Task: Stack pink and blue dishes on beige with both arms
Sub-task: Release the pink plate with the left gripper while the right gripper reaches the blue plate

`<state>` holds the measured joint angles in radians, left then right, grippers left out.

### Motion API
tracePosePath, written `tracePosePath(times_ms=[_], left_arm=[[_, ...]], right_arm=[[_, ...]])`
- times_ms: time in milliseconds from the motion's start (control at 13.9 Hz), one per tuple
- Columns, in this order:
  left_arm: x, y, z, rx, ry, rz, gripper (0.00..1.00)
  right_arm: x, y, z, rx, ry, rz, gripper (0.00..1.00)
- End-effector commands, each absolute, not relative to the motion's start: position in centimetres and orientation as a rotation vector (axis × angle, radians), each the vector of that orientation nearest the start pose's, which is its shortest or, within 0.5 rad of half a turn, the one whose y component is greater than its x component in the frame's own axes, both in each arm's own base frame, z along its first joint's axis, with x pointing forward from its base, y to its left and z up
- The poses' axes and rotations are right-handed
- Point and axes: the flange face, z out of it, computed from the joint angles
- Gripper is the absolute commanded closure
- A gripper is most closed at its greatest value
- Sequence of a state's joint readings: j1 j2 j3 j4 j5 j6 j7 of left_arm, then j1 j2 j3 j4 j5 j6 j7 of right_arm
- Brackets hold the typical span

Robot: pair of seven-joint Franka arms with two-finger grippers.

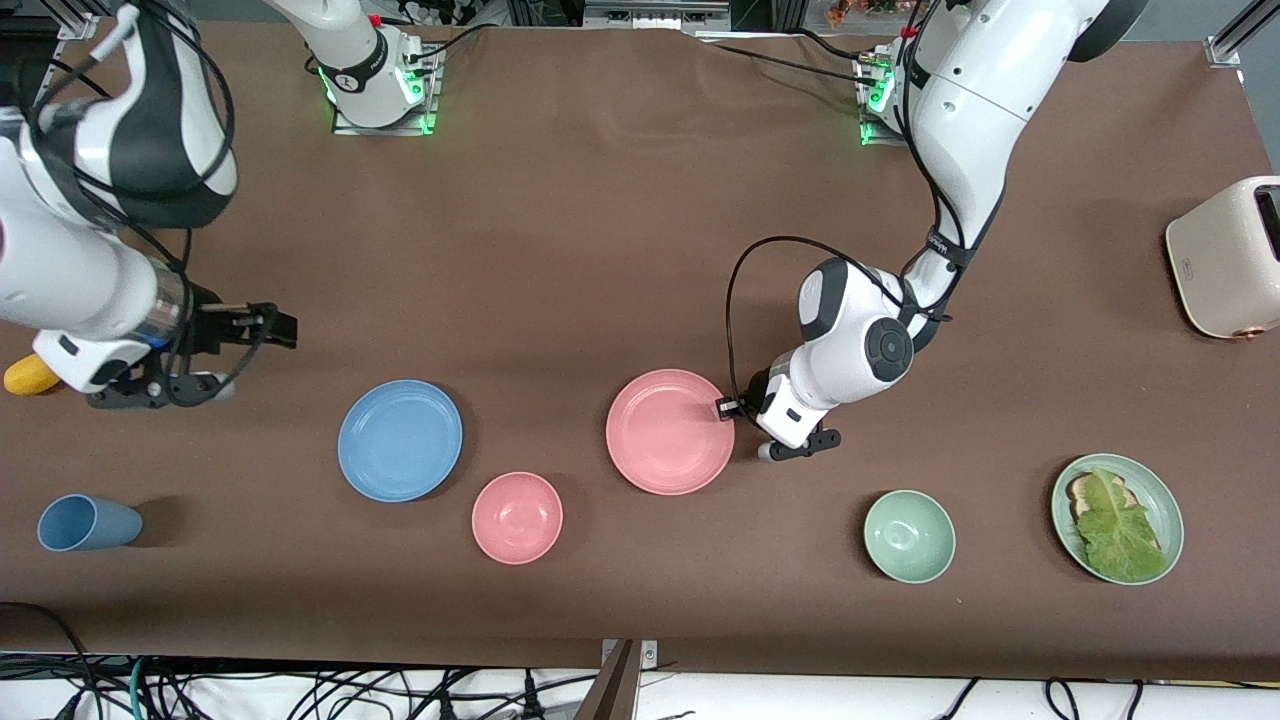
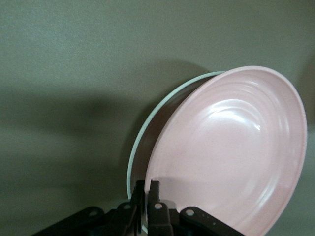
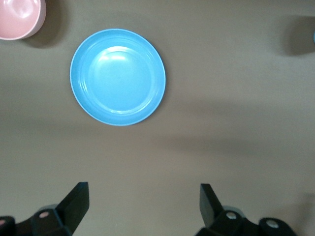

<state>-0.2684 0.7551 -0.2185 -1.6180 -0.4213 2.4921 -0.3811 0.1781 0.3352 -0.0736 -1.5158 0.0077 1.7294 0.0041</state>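
Note:
The pink plate (image 1: 668, 432) lies mid-table, and my left gripper (image 1: 728, 408) is shut on its rim at the edge toward the left arm's end. In the left wrist view the pink plate (image 2: 231, 152) stands tilted between the fingertips of the left gripper (image 2: 147, 183). A pale plate rim (image 2: 147, 123) shows just under it, seemingly the beige plate, which is hidden in the front view. The blue plate (image 1: 400, 440) (image 3: 118, 76) rests flat toward the right arm's end. My right gripper (image 1: 280, 330) (image 3: 142, 187) hangs open and empty over bare cloth, short of the blue plate.
A pink bowl (image 1: 517, 517) sits between the two plates, nearer the front camera. A blue cup (image 1: 88, 523) lies on its side and a yellow object (image 1: 30, 375) sits at the right arm's end. At the left arm's end are a green bowl (image 1: 909, 536), a green plate with toast and lettuce (image 1: 1160, 490), and a cream toaster (image 1: 1225, 255).

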Motion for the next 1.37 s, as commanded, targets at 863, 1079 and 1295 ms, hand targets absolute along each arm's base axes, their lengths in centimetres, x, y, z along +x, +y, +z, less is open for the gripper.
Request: tracePosePath(times_ms=[863,1079,1295], left_arm=[[66.7,-25.8,31.1,-3.281,-0.132,0.206,0.45],[67.0,-21.2,34.8,-3.181,0.121,0.201,0.44],[67.9,-14.3,37.3,-3.169,0.285,0.229,0.39]], right_arm=[[69.0,8.1,28.4,-3.137,-0.142,0.0,0.01],[68.9,7.4,26.6,-3.139,-0.159,-0.023,0.01],[69.1,6.5,24.4,-3.142,-0.171,-0.03,0.02]])
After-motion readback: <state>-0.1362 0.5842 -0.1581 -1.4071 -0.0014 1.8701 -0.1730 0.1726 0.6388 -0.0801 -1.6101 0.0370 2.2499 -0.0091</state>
